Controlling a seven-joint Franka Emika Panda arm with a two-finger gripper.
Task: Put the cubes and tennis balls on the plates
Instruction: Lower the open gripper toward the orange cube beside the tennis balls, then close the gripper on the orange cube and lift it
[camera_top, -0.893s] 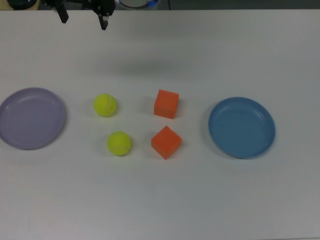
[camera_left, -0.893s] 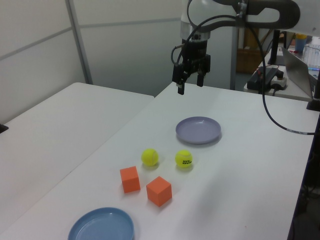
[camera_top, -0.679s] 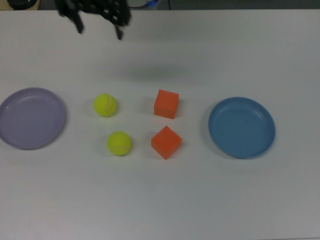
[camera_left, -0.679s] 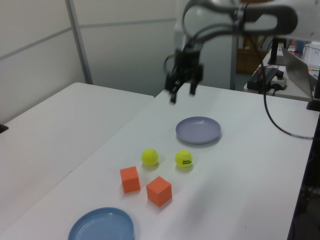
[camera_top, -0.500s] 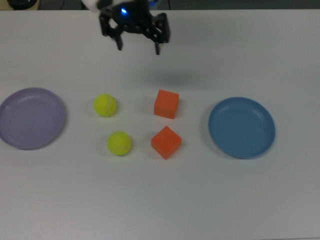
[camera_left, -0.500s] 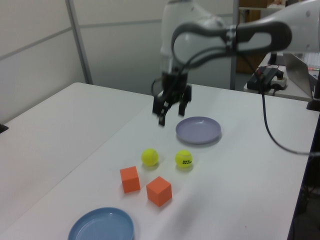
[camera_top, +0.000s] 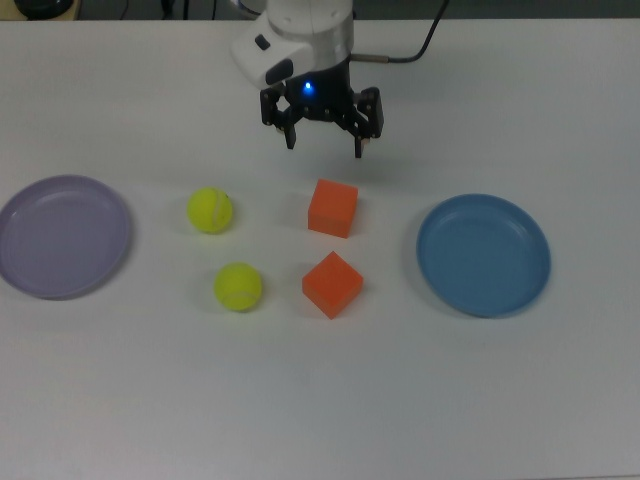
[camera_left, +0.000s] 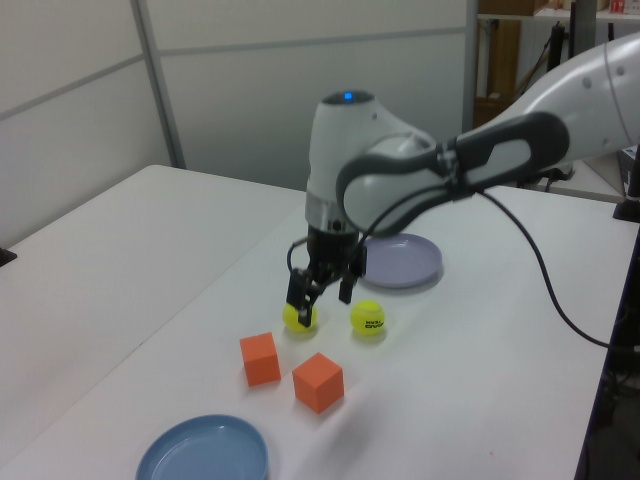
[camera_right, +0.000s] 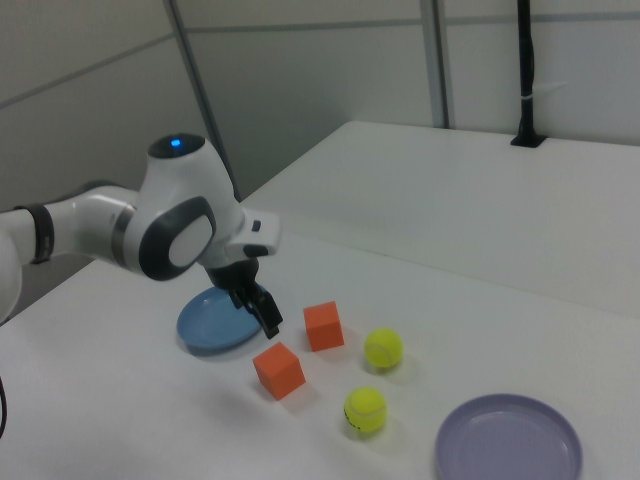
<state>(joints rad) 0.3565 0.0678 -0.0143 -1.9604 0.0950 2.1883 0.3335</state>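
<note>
Two orange cubes sit mid-table: one (camera_top: 333, 208) (camera_left: 260, 359) (camera_right: 323, 326) squared to the table, the other (camera_top: 332, 284) (camera_left: 318, 381) (camera_right: 279, 370) turned diagonally. Two yellow-green tennis balls (camera_top: 210, 211) (camera_top: 238, 287) lie at the top view's left of the cubes; the one with black lettering (camera_left: 367, 318) is beside the other (camera_left: 299, 319). A lavender plate (camera_top: 62, 236) (camera_left: 405, 262) (camera_right: 508, 438) and a blue plate (camera_top: 483, 255) (camera_left: 203, 450) (camera_right: 215, 325) lie at the two ends, with nothing on them. My gripper (camera_top: 326, 148) (camera_left: 320, 299) (camera_right: 262, 312) hangs open, holding nothing, just beyond the squared cube.
The white table (camera_top: 320, 400) carries only these things. In the left view a second white table (camera_left: 100, 250) adjoins it at the left, and a black cable (camera_left: 560, 300) trails from the arm at the right. Grey partition walls stand behind.
My gripper has travelled from the top view's upper left edge rightward and down toward the squared cube, and has dropped lower. It stays open. Cubes, balls and plates have not moved.
</note>
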